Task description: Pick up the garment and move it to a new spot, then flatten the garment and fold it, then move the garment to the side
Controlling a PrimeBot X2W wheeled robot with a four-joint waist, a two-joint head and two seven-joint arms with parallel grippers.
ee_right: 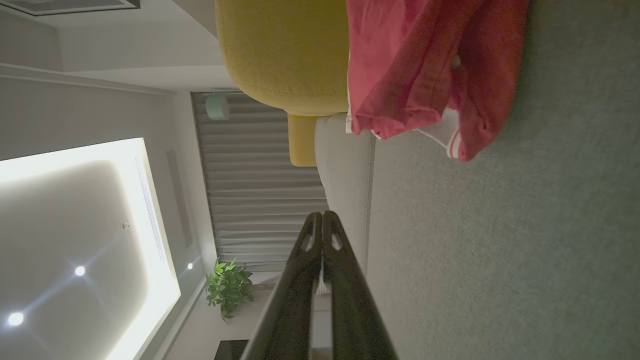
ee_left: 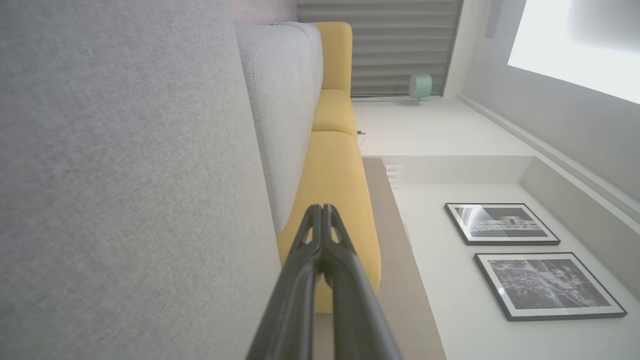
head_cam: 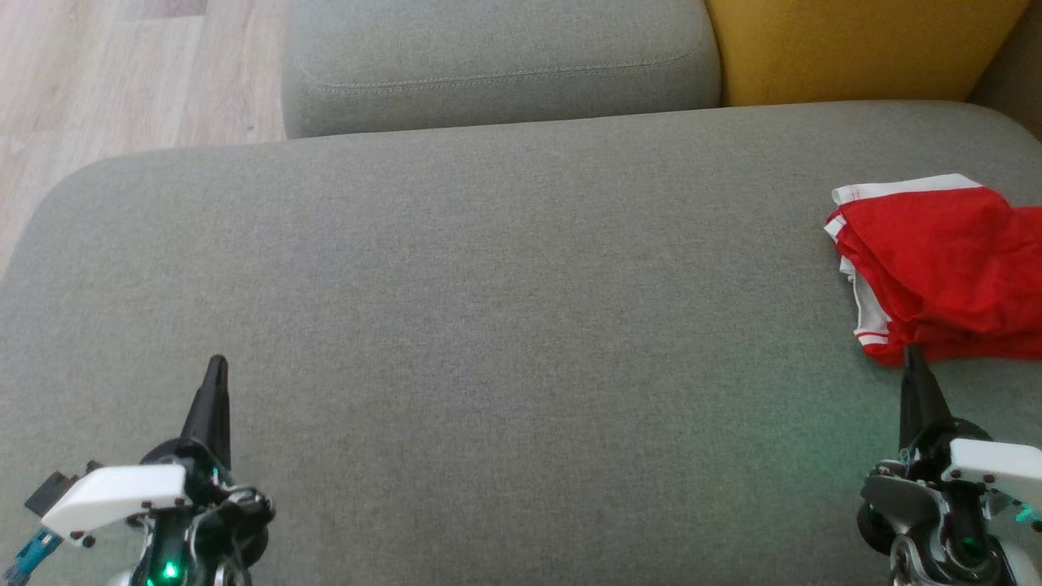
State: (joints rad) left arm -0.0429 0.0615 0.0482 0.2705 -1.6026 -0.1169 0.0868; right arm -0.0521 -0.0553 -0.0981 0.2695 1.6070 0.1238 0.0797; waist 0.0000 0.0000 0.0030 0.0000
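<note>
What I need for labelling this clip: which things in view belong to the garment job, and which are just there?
Job: folded red garment with white trim; grey fabric sofa seat under it; left gripper and right gripper, both shut, empty.
Just there: yellow upholstered cushion; grey back cushion; two black-framed pictures; green potted plant; pale wooden floor.

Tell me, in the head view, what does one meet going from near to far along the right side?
Right gripper, shut → red garment with white trim, lying on the grey seat cushion → yellow cushion at the back.
</note>
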